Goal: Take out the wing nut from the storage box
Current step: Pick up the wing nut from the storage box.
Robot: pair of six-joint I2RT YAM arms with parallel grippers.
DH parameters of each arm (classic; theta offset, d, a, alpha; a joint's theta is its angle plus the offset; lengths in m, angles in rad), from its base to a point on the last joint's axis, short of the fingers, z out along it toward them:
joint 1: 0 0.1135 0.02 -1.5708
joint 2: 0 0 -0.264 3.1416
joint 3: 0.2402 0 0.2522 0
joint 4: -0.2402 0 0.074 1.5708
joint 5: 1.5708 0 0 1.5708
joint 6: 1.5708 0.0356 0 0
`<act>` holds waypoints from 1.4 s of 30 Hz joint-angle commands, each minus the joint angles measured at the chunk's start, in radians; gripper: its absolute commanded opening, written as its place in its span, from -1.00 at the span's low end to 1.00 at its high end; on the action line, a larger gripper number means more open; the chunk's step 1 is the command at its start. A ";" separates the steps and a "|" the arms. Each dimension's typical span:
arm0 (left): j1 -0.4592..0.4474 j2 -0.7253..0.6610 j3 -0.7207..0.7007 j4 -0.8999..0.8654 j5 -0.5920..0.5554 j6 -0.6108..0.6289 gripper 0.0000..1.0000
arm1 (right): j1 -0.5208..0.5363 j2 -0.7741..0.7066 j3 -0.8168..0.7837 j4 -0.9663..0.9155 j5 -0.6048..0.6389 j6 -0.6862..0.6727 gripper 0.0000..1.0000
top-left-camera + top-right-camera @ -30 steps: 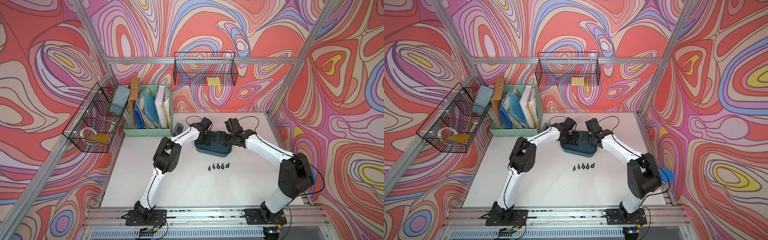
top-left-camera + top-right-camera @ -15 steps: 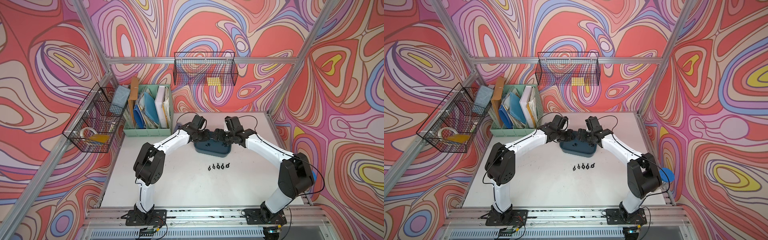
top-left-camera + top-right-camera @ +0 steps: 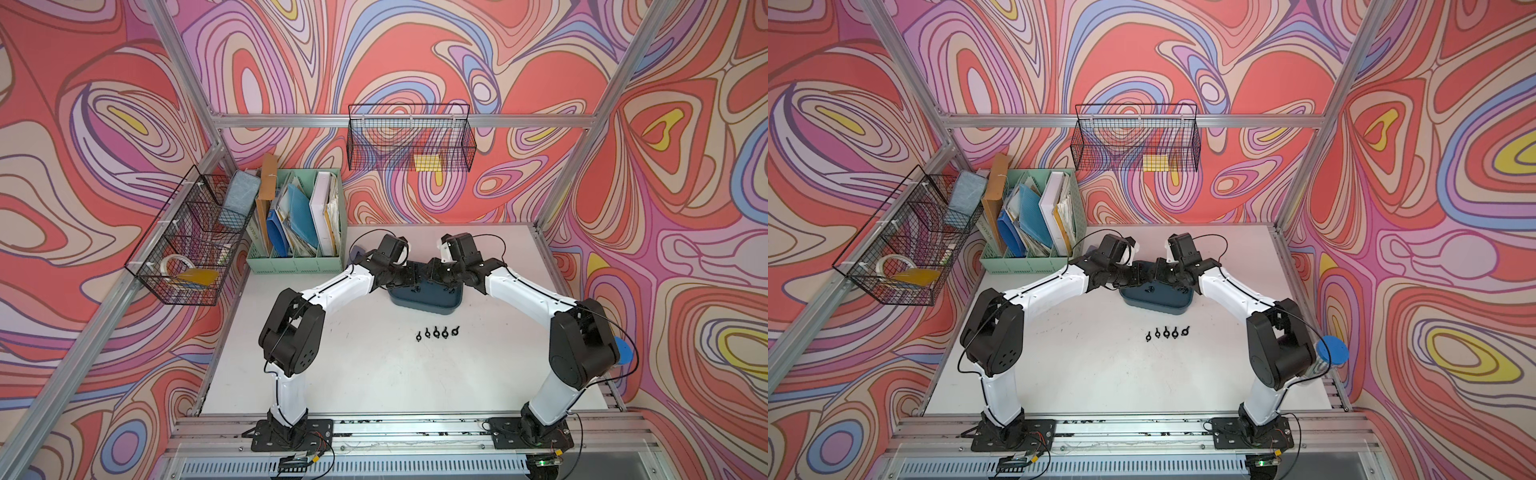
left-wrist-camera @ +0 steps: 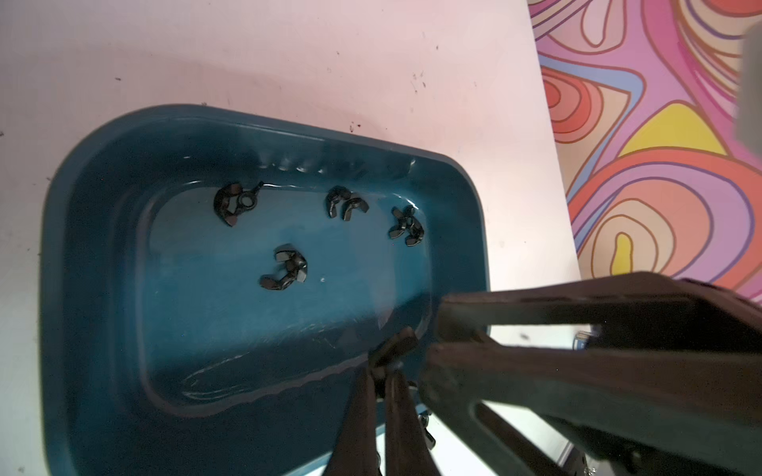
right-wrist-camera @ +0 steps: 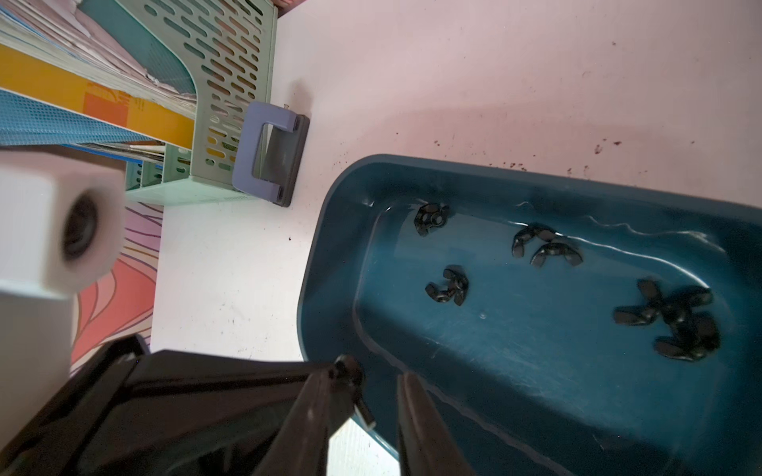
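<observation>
White desk [image 3: 374, 374] forms the floor of a cell walled in red, pink and lilac swirls. Both arm bases are bolted to the aluminium rail at the near edge. The arms rise, bend at dark elbows and converge over the far half of the desk.

1. On the near side of the grippers, well apart from both, a row of wing nuts [image 3: 436, 333] lies on the bare desk: five, all black.

2. Beneath the grippers and reaching slightly nearer, the storage box [image 3: 432, 305] sits flat on the desk, dark teal, its long side running across.

3. Left gripper [image 4: 383, 371]: jaws pressed together, pinching a wing nut [image 4: 395, 344] at the very tips, over one end of the storage box.

4. Right gripper [image 5: 369, 379]: aimed tip to tip at the left gripper. Its jaws stand a narrow gap apart, and the teal box shows through that gap. The pinched wing nut lies just at its fingertips; contact cannot be confirmed.

5. Loose wing nuts [image 4: 286, 270] rest on the box floor in four small clusters, clear of both grippers.

6. Beyond the left gripper, a lilac hole punch [image 5: 270, 156] stands against the end of a mint-green file organiser [image 3: 295, 264] packed with folders.

7. Past the organiser, a black wire basket [image 3: 183, 249] hangs on the side wall with a roll of tape inside.

8. Above and beyond both grippers, a second wire basket [image 3: 409, 137] hangs on the back wall and holds a yellow pad [image 3: 427, 162].
</observation>
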 commanded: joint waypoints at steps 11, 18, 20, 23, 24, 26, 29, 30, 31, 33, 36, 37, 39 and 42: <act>0.004 -0.041 -0.027 0.068 0.066 -0.023 -1.00 | -0.005 0.033 0.025 0.049 -0.057 0.050 -0.60; 0.006 -0.037 -0.027 0.077 0.075 -0.034 -1.00 | -0.005 0.025 -0.006 0.067 -0.075 0.066 -0.79; 0.006 -0.036 -0.026 0.079 0.077 -0.037 -1.00 | -0.004 0.020 -0.011 0.065 -0.075 0.069 -0.81; 0.007 -0.036 -0.026 0.082 0.086 -0.037 -1.00 | -0.005 0.014 -0.016 0.067 -0.077 0.068 -0.99; 0.007 -0.035 -0.026 0.084 0.087 -0.037 -1.00 | -0.005 0.014 -0.016 0.066 -0.077 0.068 -1.00; 0.007 -0.037 -0.027 0.086 0.091 -0.039 -1.00 | -0.005 0.012 -0.015 0.066 -0.077 0.066 -1.00; 0.007 -0.041 -0.029 0.085 0.092 -0.037 -0.80 | -0.005 0.008 -0.013 0.068 -0.079 0.067 -1.00; 0.007 -0.044 -0.030 0.082 0.089 -0.037 -0.62 | -0.006 0.006 -0.012 0.067 -0.079 0.064 -1.00; 0.009 -0.049 -0.032 0.076 0.083 -0.037 -0.50 | -0.005 0.004 -0.011 0.067 -0.077 0.064 -1.00; 0.013 -0.063 -0.046 0.074 0.077 -0.034 -0.43 | -0.004 -0.003 -0.010 0.064 -0.069 0.059 -1.00; 0.024 -0.092 -0.077 0.071 0.069 -0.036 -0.20 | -0.005 -0.016 -0.013 0.057 -0.055 0.056 -1.00; 0.029 -0.105 -0.089 0.069 0.067 -0.036 -0.21 | -0.004 -0.019 -0.013 0.051 -0.049 0.053 -1.00; 0.038 -0.135 -0.116 0.062 0.056 -0.034 -0.18 | 0.001 -0.020 -0.007 0.032 -0.040 0.044 -1.00; 0.054 -0.191 -0.160 0.042 0.034 -0.027 0.03 | 0.024 -0.021 0.004 -0.015 -0.001 0.023 -1.00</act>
